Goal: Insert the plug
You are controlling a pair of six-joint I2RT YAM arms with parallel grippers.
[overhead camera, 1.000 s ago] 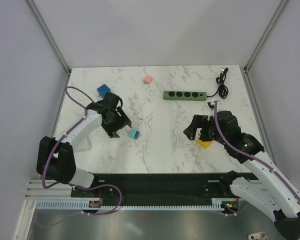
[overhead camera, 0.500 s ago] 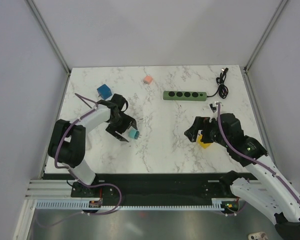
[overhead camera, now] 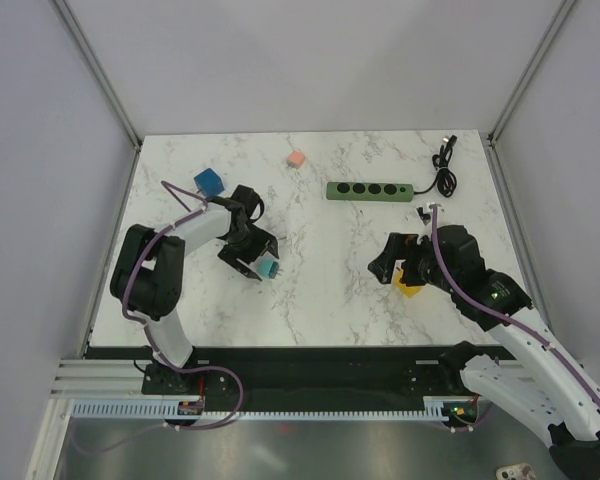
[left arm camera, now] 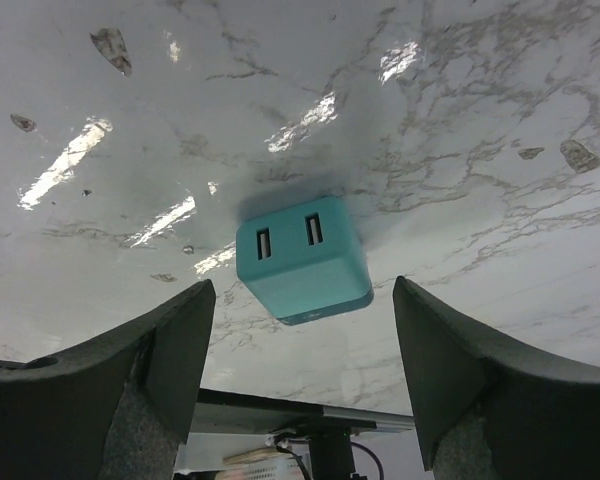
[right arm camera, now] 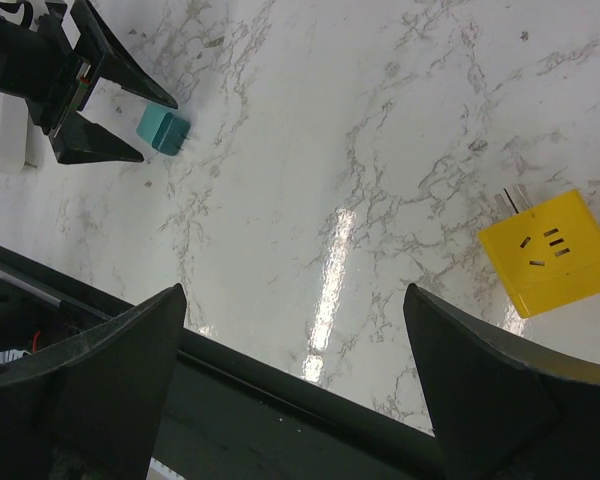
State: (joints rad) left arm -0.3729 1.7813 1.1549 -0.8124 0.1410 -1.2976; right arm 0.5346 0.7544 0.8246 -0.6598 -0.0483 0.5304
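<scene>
A teal plug point(left arm camera: 302, 260) with two slots in its face lies on the marble table, just ahead of and between my left gripper's point(left arm camera: 302, 298) fingers. That gripper is open and touches nothing. From above, the teal plug point(overhead camera: 268, 268) sits at the tips of the left gripper point(overhead camera: 260, 261). A yellow plug point(right arm camera: 550, 252) with metal prongs lies flat to the right of my right gripper point(right arm camera: 293, 292), which is open and empty. In the top view the yellow plug point(overhead camera: 409, 287) lies under the right gripper point(overhead camera: 390, 270). The green power strip point(overhead camera: 369, 190) lies at the back.
A blue cube point(overhead camera: 208, 182) sits behind the left gripper and a pink cube point(overhead camera: 296, 158) near the back edge. A coiled black cable point(overhead camera: 443, 170) runs off the strip's right end. White walls close in the table on three sides.
My left arm has swung in, bringing its open gripper a little to the right so that it frames the teal plug. The right arm has barely moved.
</scene>
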